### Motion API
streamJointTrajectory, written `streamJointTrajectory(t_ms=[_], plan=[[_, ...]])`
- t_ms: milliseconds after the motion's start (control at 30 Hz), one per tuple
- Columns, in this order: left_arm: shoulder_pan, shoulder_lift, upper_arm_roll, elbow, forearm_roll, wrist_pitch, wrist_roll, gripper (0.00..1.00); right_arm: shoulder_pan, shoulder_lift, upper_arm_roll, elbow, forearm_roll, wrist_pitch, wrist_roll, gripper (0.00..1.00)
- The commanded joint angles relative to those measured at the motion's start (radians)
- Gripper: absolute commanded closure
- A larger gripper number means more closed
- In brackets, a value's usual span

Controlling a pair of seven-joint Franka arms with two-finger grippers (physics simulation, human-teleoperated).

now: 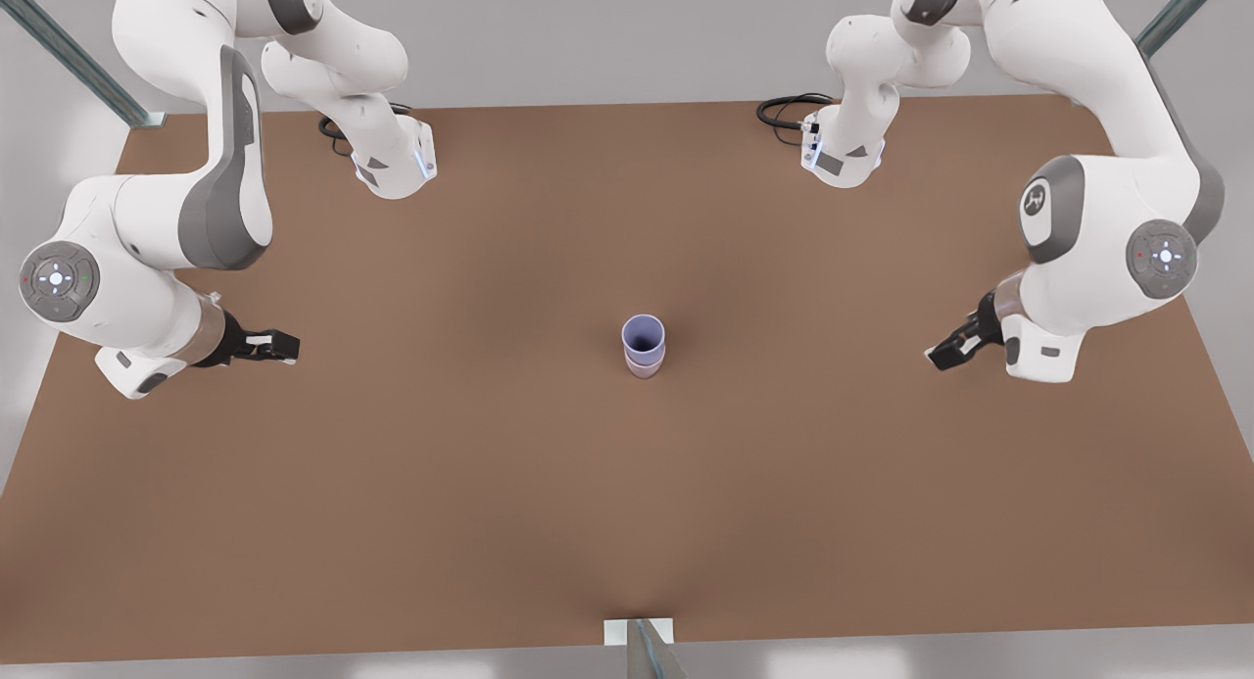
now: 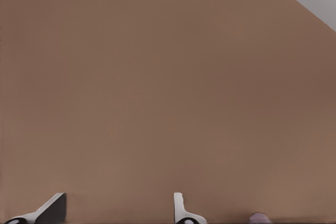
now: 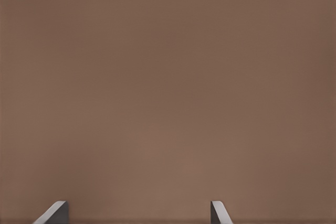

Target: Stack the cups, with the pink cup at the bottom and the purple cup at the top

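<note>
Brown table (image 1: 392,522), purple cup (image 1: 643,333) in pink cup (image 1: 644,367), well apart from both jaws.

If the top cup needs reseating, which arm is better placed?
Left, marginally: the open left gripper sees a sliver of the pale pink tapered cup beneath the blue-violet cup; the open right gripper faces brown table.

Simulated robot test cell: bare brown table (image 1: 392,483), grey walls, metal frame struts (image 1: 69,52), two arms.
</note>
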Motion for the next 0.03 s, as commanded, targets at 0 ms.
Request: streamJointTrajectory(t_ms=[0], plan=[[0.002, 0.0, -0.001, -0.001, 0.024, -0.058, 0.675, 0.0, 0.0, -0.001, 0.0, 0.0, 0.001, 0.0, -0.005, 0.0]])
